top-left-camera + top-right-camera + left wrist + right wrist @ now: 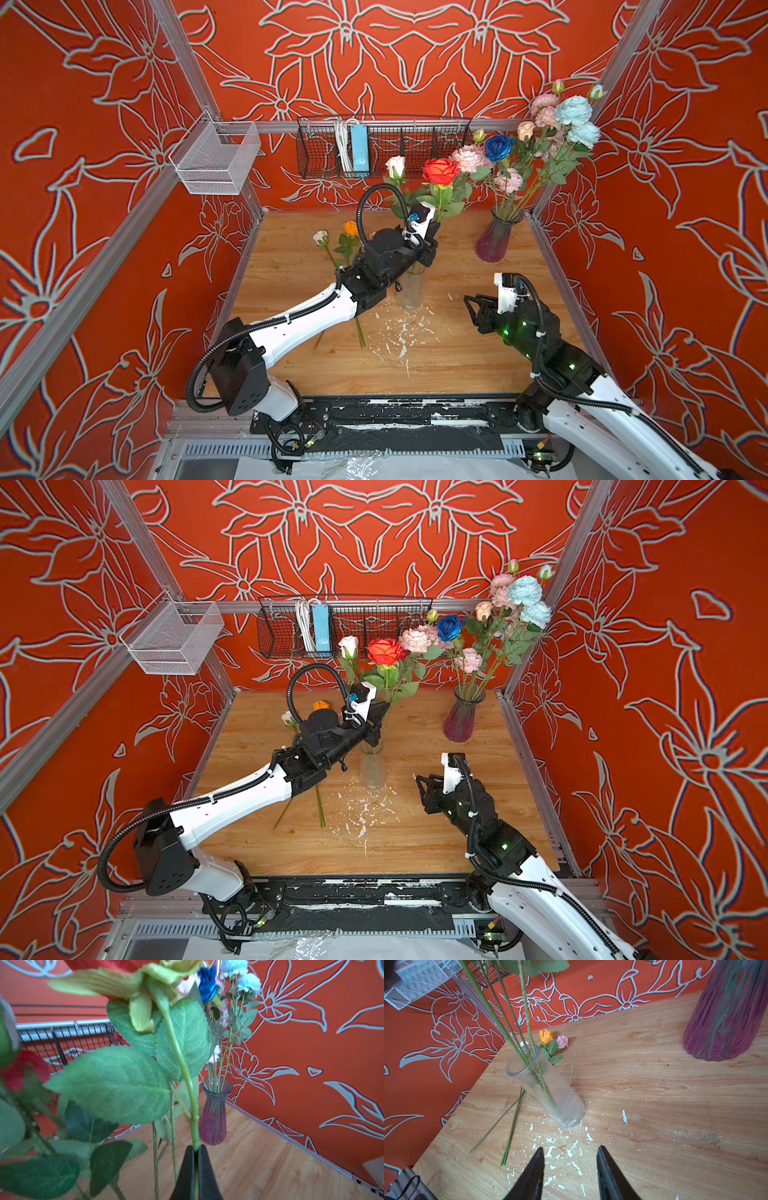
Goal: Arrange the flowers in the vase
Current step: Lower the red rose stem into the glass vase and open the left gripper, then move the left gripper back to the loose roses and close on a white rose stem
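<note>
My left gripper [195,1148] is shut on the green stem of a red rose [440,170], just above the mouth of a clear ribbed vase [410,291] mid-table. Several stems stand in that vase [548,1088], and a white rose [395,166] rises beside the red one. A purple vase [496,241] at the back right holds a bunch of pink, light blue and dark blue flowers [573,110]. An orange flower [546,1036], a pink one [562,1041] and a white one [320,237] lie on the table left of the clear vase. My right gripper [571,1150] hangs open and empty right of it.
A black wire basket [382,145] with a power strip hangs on the back wall. A white mesh basket [216,160] hangs at the left rail. White flecks [399,332] dot the wooden table [457,361] in front of the clear vase. Red patterned walls close three sides.
</note>
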Available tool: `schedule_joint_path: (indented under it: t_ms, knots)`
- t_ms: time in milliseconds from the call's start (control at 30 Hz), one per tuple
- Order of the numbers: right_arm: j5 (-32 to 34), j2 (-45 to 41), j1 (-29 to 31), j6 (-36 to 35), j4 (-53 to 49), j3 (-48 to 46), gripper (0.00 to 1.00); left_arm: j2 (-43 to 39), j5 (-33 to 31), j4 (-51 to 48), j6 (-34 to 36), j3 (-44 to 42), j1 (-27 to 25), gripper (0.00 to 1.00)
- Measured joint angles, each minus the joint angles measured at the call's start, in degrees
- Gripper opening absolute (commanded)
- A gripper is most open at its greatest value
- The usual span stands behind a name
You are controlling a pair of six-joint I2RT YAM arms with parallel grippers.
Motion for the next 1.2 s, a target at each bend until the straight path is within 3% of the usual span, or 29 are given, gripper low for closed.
schedule_joint_path:
  t_ms: [33,267,667,833,933,1067,1200]
  knots:
    - [0.0,0.1,0.0,0.0,0.0,0.0,0.43,-0.1,-0.1,0.0,-0.5,-0.8,0.0,0.00]
    - [0.0,0.7,0.0,0.0,0.0,0.0,0.44,-2.4,-1.6,-1.7,-3.0,-3.6,0.0,0.49]
    - [-0.4,1.6,0.0,0.0,-0.1,0.0,0.45,-16.3,-6.5,-10.5,-5.6,-8.0,0.0,0.71]
    - [-0.7,1.8,0.0,0.1,-0.9,0.0,0.45,-24.2,-12.3,-19.2,-10.4,-14.1,2.6,0.75]
    - [-0.8,2.3,0.0,0.4,-1.0,0.0,0.45,-25.9,-12.8,-27.0,-17.8,-17.0,10.3,0.74]
    - [-1.7,3.5,0.0,1.5,-0.4,-0.7,0.44,-21.9,-10.5,-36.6,-26.9,-19.2,22.5,0.69]
    - [-2.6,5.6,0.0,2.2,-0.2,-1.1,0.43,-12.5,-5.3,-41.4,-32.1,-19.1,28.8,0.61]
